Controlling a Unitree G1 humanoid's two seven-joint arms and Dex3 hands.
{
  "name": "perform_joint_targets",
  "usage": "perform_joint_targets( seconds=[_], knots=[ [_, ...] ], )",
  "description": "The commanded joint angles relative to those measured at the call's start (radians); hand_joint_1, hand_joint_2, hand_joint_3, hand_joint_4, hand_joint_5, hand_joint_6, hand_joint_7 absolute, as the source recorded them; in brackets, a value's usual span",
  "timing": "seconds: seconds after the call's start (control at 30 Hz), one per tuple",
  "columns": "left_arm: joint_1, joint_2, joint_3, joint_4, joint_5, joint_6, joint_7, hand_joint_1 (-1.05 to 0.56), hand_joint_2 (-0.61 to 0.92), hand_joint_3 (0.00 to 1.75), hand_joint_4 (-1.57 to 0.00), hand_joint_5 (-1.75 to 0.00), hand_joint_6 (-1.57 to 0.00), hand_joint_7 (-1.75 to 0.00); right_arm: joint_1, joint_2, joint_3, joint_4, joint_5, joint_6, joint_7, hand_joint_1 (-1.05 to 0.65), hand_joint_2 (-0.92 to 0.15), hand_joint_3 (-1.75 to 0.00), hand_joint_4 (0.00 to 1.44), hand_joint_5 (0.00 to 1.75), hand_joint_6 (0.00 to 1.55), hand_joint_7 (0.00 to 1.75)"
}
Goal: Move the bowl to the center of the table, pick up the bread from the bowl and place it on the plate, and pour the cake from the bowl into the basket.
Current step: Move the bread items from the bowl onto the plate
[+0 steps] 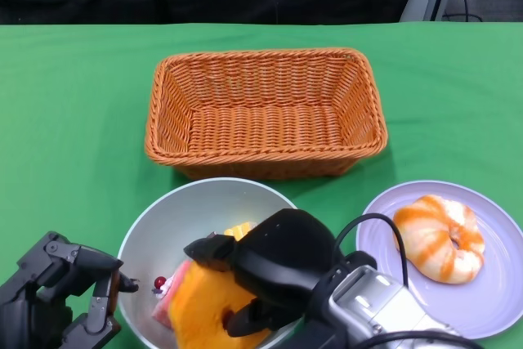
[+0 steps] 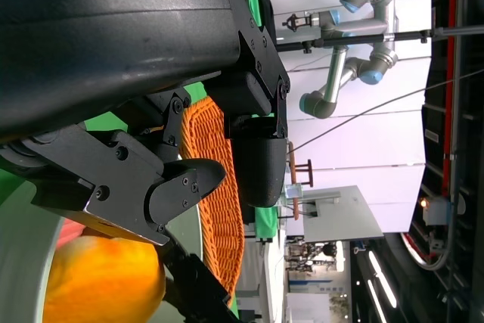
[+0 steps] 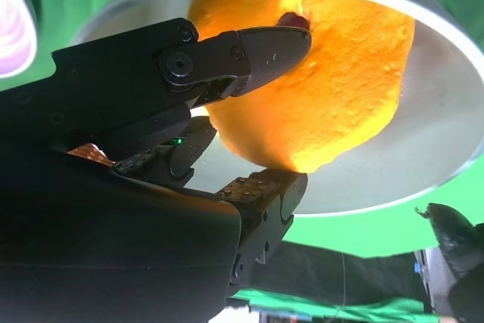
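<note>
Right hand (image 1: 270, 271) reaches for orange cake (image 1: 208, 304) inside bowl (image 1: 172, 210) (bread (image 1: 439, 237) on plate (image 1: 498, 300)); left hand (image 1: 61, 292) shut, holding nothing.

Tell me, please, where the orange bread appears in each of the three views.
Head view: the bread lies low, in the bowl, under the right hand.
Right wrist view: the bread fills the middle, between that hand's fingers.
Left wrist view: the bread sits in one corner.
Shared landmark: the bowl.

Head view looks down on the table (image 1: 73, 79) — both wrist views sit close, sharing the bowl (image 1: 163, 218).
</note>
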Motion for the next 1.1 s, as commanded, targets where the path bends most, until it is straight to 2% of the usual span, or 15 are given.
perform_joint_targets(
  seconds=[0.03, 0.13, 0.23, 0.33, 0.37, 0.43, 0.5, 0.53, 0.63, 0.8, 0.9, 0.97, 1.03, 1.07, 1.1],
  knots=[
    [0.008, 0.008, 0.006, -0.004, 0.009, -0.030, 0.004, -0.06, 0.63, 0.95, -0.78, -1.46, -0.79, -1.19, -0.002, 0.008, 0.032, 0.042, -0.056, 0.016, -0.047, -0.85, -0.92, -0.22, 0.74, 0.02, 0.46, 0.01],
    [0.006, 0.010, 0.006, 0.005, 0.015, -0.040, 0.004, -0.08, 0.61, 0.96, -0.77, -1.46, -0.78, -1.21, 0.003, 0.011, 0.038, 0.083, -0.072, 0.004, -0.144, -0.78, -0.92, -0.14, 0.82, 0.04, 0.52, 0.02],
    [0.007, 0.010, 0.004, 0.000, 0.017, -0.031, 0.008, -0.06, 0.59, 1.00, -0.77, -1.48, -0.78, -1.22, 0.001, 0.011, 0.040, 0.130, -0.065, -0.026, -0.260, -0.59, -0.92, -0.05, 0.96, 0.09, 0.64, 0.05],
    [0.006, 0.010, 0.001, 0.000, 0.009, -0.030, 0.003, -0.05, 0.57, 1.04, -0.77, -1.48, -0.79, -1.22, -0.010, 0.015, 0.031, 0.207, -0.027, -0.103, -0.430, -0.39, -0.91, -0.02, 1.09, 0.18, 0.83, 0.09],
    [0.006, 0.011, 0.001, 0.000, 0.007, -0.032, 0.001, -0.04, 0.58, 1.04, -0.77, -1.48, -0.79, -1.22, -0.016, 0.017, 0.029, 0.230, -0.014, -0.124, -0.467, -0.34, -0.91, -0.01, 1.05, 0.39, 0.92, 0.06],
    [0.006, 0.016, -0.001, 0.001, 0.003, -0.031, -0.006, -0.03, 0.59, 1.04, -0.77, -1.49, -0.79, -1.22, -0.032, 0.017, 0.023, 0.273, 0.018, -0.171, -0.515, -0.30, -0.91, 0.00, 0.89, 0.83, 1.00, 0.03],
    [0.006, 0.020, -0.001, 0.005, 0.002, -0.035, -0.010, -0.03, 0.60, 1.01, -0.76, -1.50, -0.79, -1.24, -0.053, 0.003, 0.015, 0.301, 0.056, -0.228, -0.531, -0.31, -0.92, -0.01, 0.78, 1.12, 1.06, 0.03],
    [0.006, 0.021, -0.001, 0.007, 0.001, -0.036, -0.011, -0.03, 0.61, 1.00, -0.76, -1.50, -0.78, -1.24, -0.060, -0.001, 0.012, 0.310, 0.068, -0.247, -0.536, -0.31, -0.92, -0.01, 0.75, 1.19, 1.07, 0.04],
    [0.006, 0.019, -0.002, 0.011, 0.005, -0.039, -0.008, -0.02, 0.62, 0.98, -0.76, -1.51, -0.78, -1.27, -0.078, -0.001, 0.002, 0.352, 0.109, -0.310, -0.564, -0.29, -0.91, -0.01, 0.73, 1.26, 1.10, 0.04],
    [-0.001, 0.017, 0.000, 0.028, 0.009, -0.057, -0.008, -0.04, 0.63, 0.96, -0.77, -1.52, -0.77, -1.27, -0.092, 0.007, -0.011, 0.398, 0.147, -0.370, -0.598, -0.28, -0.92, -0.01, 0.73, 1.21, 1.10, 0.04],
    [-0.001, 0.015, 0.001, 0.029, 0.020, -0.056, 0.003, -0.05, 0.62, 0.96, -0.78, -1.52, -0.78, -1.27, -0.097, 0.019, -0.022, 0.439, 0.165, -0.413, -0.669, -0.26, -0.90, 0.00, 0.73, 1.31, 1.14, 0.06],
    [-0.001, 0.015, 0.003, 0.028, 0.023, -0.055, 0.007, -0.05, 0.62, 0.95, -0.78, -1.52, -0.78, -1.26, -0.108, 0.031, -0.030, 0.476, 0.176, -0.444, -0.722, -0.25, -0.89, 0.00, 0.69, 1.44, 1.15, 0.11],
    [-0.003, 0.015, 0.006, 0.032, 0.028, -0.059, 0.010, -0.04, 0.63, 0.97, -0.77, -1.53, -0.78, -1.28, -0.118, 0.040, -0.037, 0.505, 0.186, -0.469, -0.759, -0.22, -0.91, 0.00, 0.63, 1.58, 0.88, 0.71],
    [-0.004, 0.015, 0.009, 0.034, 0.033, -0.061, 0.013, -0.03, 0.62, 0.99, -0.77, -1.53, -0.77, -1.29, -0.121, 0.041, -0.043, 0.509, 0.193, -0.477, -0.758, -0.20, -0.91, 0.00, 0.63, 1.61, 0.79, 0.90],
    [-0.004, 0.015, 0.010, 0.036, 0.038, -0.062, 0.017, -0.03, 0.61, 1.01, -0.77, -1.53, -0.77, -1.30, -0.123, 0.041, -0.050, 0.510, 0.200, -0.482, -0.754, -0.20, -0.92, 0.00, 0.62, 1.59, 0.73, 0.95]
  ],
)
